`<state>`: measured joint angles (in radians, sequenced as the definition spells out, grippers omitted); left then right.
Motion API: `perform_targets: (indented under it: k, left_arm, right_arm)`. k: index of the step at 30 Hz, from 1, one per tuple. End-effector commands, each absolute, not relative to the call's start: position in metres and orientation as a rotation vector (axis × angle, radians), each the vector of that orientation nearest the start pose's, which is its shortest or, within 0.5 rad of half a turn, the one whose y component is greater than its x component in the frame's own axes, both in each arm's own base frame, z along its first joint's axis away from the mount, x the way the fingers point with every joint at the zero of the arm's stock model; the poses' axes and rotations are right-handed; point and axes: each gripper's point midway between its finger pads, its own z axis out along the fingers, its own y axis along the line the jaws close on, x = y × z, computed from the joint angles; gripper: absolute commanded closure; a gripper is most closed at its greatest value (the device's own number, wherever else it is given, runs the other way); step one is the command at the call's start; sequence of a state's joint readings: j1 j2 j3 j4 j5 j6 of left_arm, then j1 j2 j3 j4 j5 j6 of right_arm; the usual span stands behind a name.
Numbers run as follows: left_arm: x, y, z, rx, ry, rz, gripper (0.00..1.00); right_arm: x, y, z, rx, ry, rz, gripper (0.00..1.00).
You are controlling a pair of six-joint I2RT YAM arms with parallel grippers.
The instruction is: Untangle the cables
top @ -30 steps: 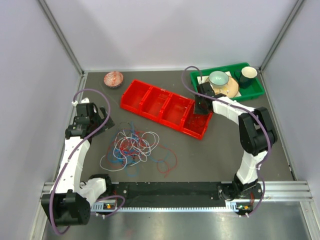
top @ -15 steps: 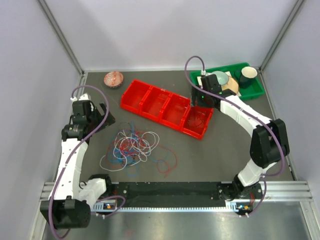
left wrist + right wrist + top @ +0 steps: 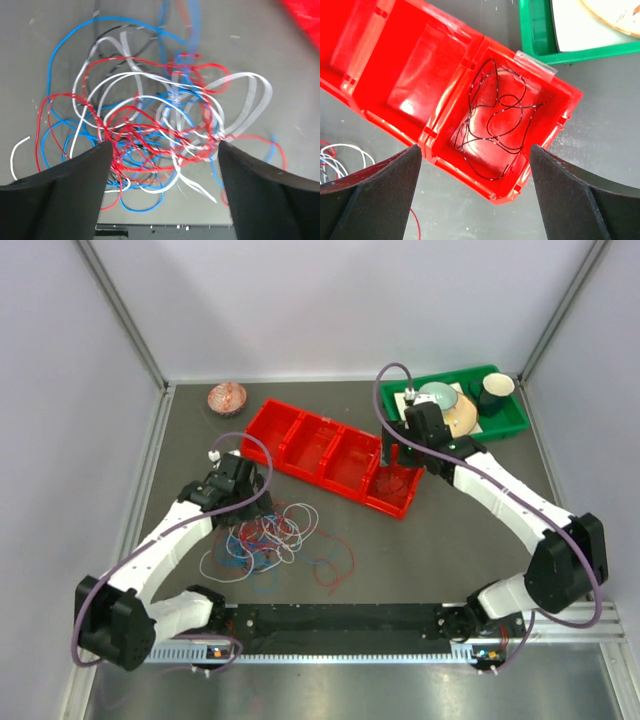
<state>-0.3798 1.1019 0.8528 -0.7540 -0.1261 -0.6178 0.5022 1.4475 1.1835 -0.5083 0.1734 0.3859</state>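
green tray [image 3: 503, 427] far right holds bowl [image 3: 438, 395], dark cup [image 3: 495, 388].

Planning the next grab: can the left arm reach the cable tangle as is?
Probably yes. The left gripper hangs open right above the cable tangle, with nothing between them; the red tray sits off to the side. Isolating one strand looks harder, since they overlap thickly.

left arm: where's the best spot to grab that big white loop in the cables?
Take the white loop at its outer bend, where it bulges out of the right side of the tangle in the left wrist view. There it lies alone on bare table. Come straight down with the open left gripper, jaws across the strand.
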Motion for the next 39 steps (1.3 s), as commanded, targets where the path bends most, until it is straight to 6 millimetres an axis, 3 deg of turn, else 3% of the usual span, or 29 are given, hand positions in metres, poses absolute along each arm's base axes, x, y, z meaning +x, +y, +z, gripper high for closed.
perform_targets:
  k: [1,4,9,12,13,18,19,20,23,27,30,31,33,34,39]
  left_arm:
    - [0.255,-0.09,0.102,-0.548,2.473,-0.161,0.17]
    - [0.262,-0.095,0.096,-0.553,2.47,-0.178,0.37]
    - [0.268,-0.1,0.105,-0.486,2.447,-0.207,1.0]
    - [0.273,-0.107,0.129,-0.413,2.411,-0.266,1.0]
    - [0.277,-0.111,0.149,-0.391,2.37,-0.311,1.0]
    - [0.281,-0.114,0.21,-0.336,2.258,-0.373,1.0]
    - [0.28,-0.114,0.215,-0.329,2.254,-0.377,1.0]
    - [0.279,-0.115,0.219,-0.324,2.249,-0.386,1.0]
    - [0.281,-0.116,0.233,-0.32,2.219,-0.41,1.0]
    - [0.286,-0.116,0.27,-0.326,2.135,-0.435,1.0]
    - [0.287,-0.111,0.295,-0.326,2.084,-0.428,1.0]
    - [0.287,-0.111,0.3,-0.319,2.074,-0.432,1.0]
    - [0.287,-0.111,0.313,-0.307,2.051,-0.441,1.0]
    - [0.286,-0.111,0.317,-0.307,2.043,-0.445,1.0]
    - [0.283,-0.109,0.323,-0.308,2.027,-0.449,1.0]
  right_arm:
    - [0.343,0.172,0.188,-0.031,2.266,0.258,0.12]
    - [0.337,0.17,0.186,-0.039,2.268,0.259,0.12]
    - [0.331,0.177,0.179,-0.032,2.286,0.318,0.13]
    - [0.323,0.199,0.176,-0.067,2.298,0.406,0.13]
    - [0.323,0.208,0.175,-0.083,2.294,0.425,0.13]
    - [0.297,0.282,0.174,-0.233,2.289,0.614,0.13]
    - [0.296,0.296,0.177,-0.254,2.269,0.657,0.13]
    - [0.292,0.31,0.166,-0.277,2.301,0.688,0.13]
    - [0.278,0.355,0.172,-0.359,2.294,0.813,0.13]
    - [0.268,0.405,0.167,-0.435,2.304,0.889,0.14]
    - [0.265,0.426,0.166,-0.457,2.302,0.922,0.15]
    - [0.264,0.432,0.152,-0.466,2.331,0.92,0.16]
    - [0.263,0.442,0.151,-0.467,2.336,0.964,0.2]
    - [0.262,0.447,0.14,-0.476,2.358,0.966,0.22]
    - [0.268,0.467,0.126,-0.493,2.368,0.953,0.3]
